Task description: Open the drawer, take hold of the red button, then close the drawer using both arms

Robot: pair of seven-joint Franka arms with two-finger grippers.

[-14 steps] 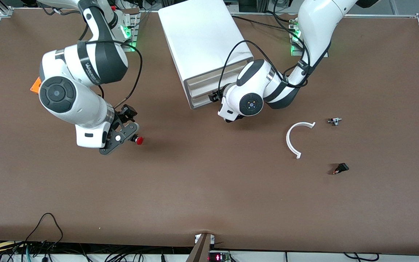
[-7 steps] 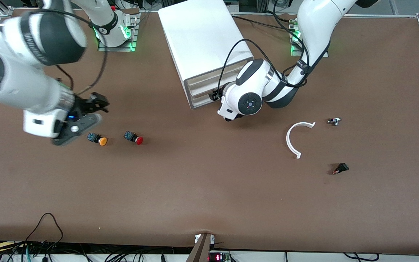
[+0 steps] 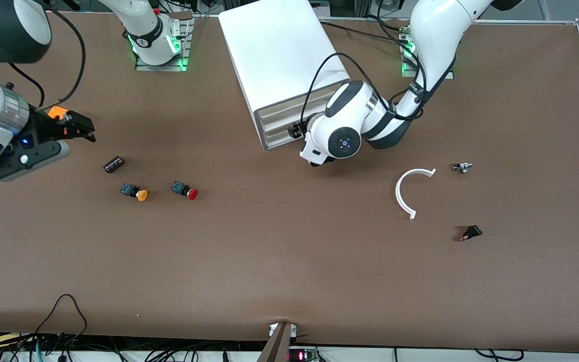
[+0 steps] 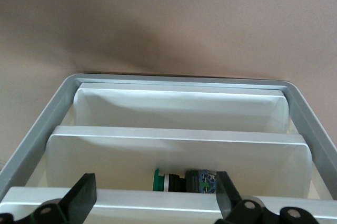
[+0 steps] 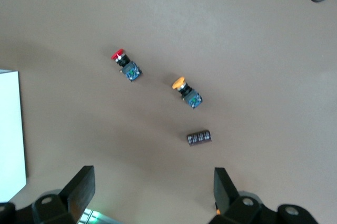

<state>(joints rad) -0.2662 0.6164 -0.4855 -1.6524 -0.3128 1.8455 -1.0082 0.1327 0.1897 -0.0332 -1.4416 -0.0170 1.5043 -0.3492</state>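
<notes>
Two arms are seen: the right gripper, jaws spread and empty, has been lifted clear toward its end of the counter, leaving the button released there. The left gripper, jaws open, is held at the drawer; a green button is seen inside the drawer.

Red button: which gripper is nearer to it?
Right. The right gripper is up above the table toward the right arm's end, empty, with the red button lying on the table apart from it. The left gripper is at the cabinet's drawers.
</notes>
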